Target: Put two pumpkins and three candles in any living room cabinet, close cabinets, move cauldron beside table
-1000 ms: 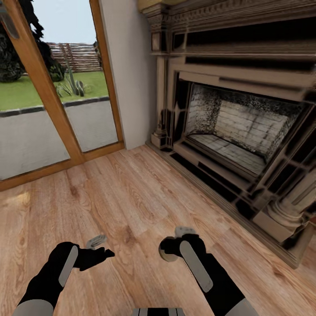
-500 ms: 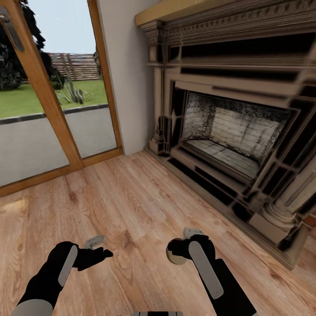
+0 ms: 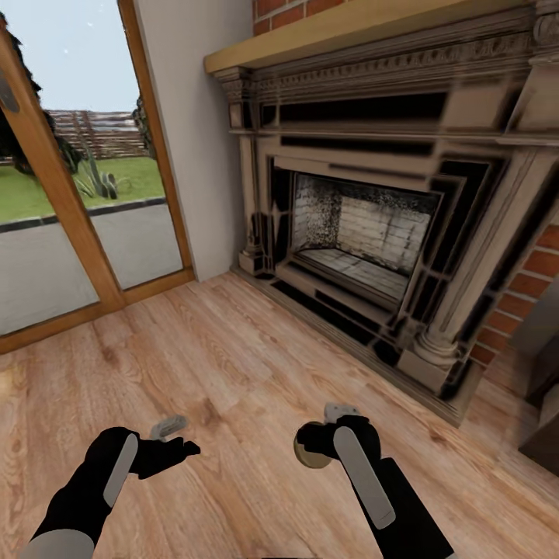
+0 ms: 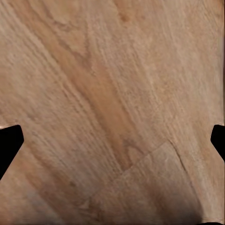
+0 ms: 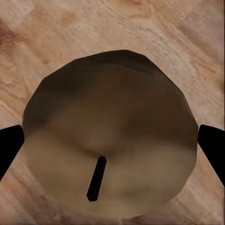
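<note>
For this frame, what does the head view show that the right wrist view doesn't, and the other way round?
Head view: the brick-backed fireplace with its mantel, the glass door onto the lawn, the left pincer open with nothing in it, and both black arms over the floor.

Right wrist view: a close look at the candle's flat cream-beige top with its dark wick, and a black fingertip at either side of it.

Both: the wood plank floor, and the candle held in the right pincer, which the head view shows as a small beige disc.
</note>
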Robot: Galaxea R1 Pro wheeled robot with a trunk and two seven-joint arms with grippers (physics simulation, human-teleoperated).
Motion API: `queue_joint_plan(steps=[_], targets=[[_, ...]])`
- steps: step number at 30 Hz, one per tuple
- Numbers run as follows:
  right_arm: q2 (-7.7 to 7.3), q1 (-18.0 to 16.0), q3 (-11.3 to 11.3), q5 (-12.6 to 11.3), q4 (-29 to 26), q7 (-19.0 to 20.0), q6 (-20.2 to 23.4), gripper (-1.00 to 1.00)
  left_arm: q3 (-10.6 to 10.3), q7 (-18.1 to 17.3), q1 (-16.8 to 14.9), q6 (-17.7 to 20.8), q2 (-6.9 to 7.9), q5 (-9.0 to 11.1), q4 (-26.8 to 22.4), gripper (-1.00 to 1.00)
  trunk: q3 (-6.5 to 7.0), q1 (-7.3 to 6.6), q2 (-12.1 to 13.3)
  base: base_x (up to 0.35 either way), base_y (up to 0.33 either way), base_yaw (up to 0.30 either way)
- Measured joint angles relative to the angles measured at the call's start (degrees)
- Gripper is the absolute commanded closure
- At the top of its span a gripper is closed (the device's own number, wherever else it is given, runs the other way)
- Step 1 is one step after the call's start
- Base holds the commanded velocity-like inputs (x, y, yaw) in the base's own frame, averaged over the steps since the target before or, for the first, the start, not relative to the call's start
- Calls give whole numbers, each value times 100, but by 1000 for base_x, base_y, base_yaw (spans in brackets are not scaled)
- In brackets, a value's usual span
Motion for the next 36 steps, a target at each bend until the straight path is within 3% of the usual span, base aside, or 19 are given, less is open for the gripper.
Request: queue_joint_plan(steps=[9,36], targets=[[0,0,0,-5,2,7,-2,100,4,0,2,0,-2,2,0,-100,151,-23,12,-88,0,-233],[0,0,0,-9,46,27,-18,100,0,-9,2,-26,7,7,0,-100,485,-615,1094,0,0,-233]])
